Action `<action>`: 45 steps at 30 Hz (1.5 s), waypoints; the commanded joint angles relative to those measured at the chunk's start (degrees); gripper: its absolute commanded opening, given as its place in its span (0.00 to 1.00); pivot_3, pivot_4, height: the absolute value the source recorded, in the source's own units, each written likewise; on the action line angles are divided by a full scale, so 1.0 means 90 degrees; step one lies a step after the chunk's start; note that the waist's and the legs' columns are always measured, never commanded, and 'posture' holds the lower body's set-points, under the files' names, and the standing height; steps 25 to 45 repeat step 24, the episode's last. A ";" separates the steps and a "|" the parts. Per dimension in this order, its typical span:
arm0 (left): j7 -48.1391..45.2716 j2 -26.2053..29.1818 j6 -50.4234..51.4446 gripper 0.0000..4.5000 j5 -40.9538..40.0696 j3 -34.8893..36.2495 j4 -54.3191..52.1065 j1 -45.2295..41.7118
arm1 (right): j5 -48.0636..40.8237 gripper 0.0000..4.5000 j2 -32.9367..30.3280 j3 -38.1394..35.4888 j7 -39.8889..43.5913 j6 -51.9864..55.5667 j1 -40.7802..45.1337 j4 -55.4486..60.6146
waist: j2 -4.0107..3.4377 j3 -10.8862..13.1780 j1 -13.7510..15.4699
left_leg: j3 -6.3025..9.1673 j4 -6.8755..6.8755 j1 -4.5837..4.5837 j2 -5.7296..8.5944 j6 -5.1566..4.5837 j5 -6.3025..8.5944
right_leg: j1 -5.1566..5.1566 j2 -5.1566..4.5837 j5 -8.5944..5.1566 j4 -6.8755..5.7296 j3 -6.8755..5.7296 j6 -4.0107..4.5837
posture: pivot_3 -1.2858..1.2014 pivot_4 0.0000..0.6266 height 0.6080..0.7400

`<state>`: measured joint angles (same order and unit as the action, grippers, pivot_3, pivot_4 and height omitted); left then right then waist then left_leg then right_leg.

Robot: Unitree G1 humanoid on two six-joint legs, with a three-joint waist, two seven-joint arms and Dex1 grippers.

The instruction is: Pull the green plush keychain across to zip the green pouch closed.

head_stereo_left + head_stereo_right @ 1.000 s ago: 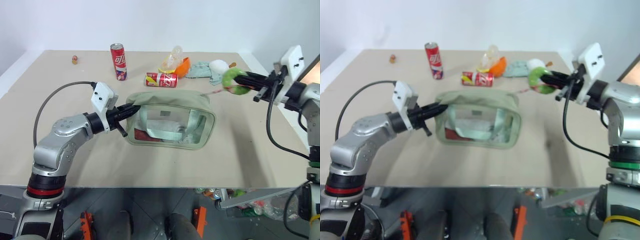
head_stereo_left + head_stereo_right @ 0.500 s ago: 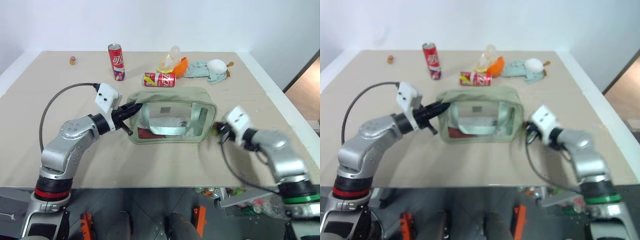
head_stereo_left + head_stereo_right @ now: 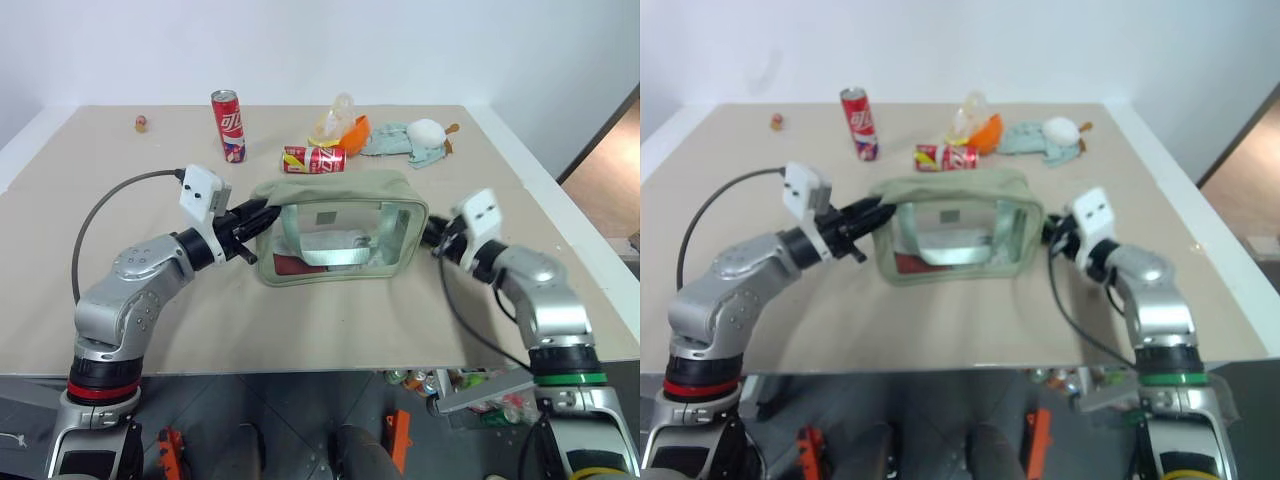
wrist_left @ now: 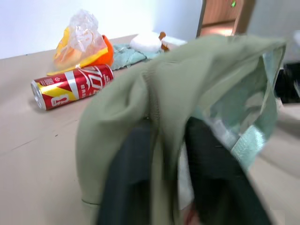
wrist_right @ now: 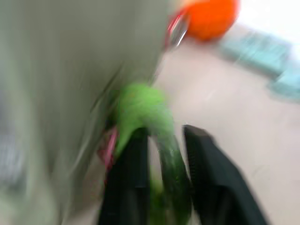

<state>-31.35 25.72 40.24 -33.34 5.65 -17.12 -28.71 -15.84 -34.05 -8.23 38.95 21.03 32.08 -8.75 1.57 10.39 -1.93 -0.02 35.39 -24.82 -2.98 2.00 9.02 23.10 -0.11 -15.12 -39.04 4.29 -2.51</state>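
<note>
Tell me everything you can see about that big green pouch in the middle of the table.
The green pouch is a boxy, pale sage-green fabric bag with clear plastic window sides and a zipper seam along its top. It stands upright on the beige table, with items inside that are hard to make out. The left gripper has its fingers on either side of the fabric at one end. At the other end, the green plush keychain lies between the right gripper fingers.
</note>
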 commanded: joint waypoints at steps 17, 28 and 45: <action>-0.0432 0.1272 0.0036 0.99 -0.1145 0.1860 -0.0621 0.1282 | -0.3038 1.00 -0.1143 -0.1597 0.1375 0.2020 -0.1126 0.2576 | 0.0002 0.0001 -0.0070 | 0.0000 -0.0002 -0.0017 -0.0001 -0.0002 0.0005 | 0.0016 -0.0006 -0.0011 0.0003 -0.0003 0.0004 | 0.52 0.24 1.00; 0.0130 0.0796 -0.1029 0.99 0.0174 0.1145 -0.1217 0.2553 | -0.2788 1.00 -0.1230 -0.1408 0.1727 0.1515 -0.2523 0.3477 | 0.0005 0.0000 -0.0037 | -0.0002 -0.0001 -0.0020 0.0003 0.0004 0.0008 | 0.0014 -0.0017 -0.0019 0.0009 -0.0003 0.0002 | 0.52 0.24 1.00; 0.0130 0.0796 -0.1029 0.99 0.0174 0.1145 -0.1217 0.2553 | -0.2788 1.00 -0.1230 -0.1408 0.1727 0.1515 -0.2523 0.3477 | 0.0005 0.0000 -0.0037 | -0.0002 -0.0001 -0.0020 0.0003 0.0004 0.0008 | 0.0014 -0.0017 -0.0019 0.0009 -0.0003 0.0002 | 0.52 0.24 1.00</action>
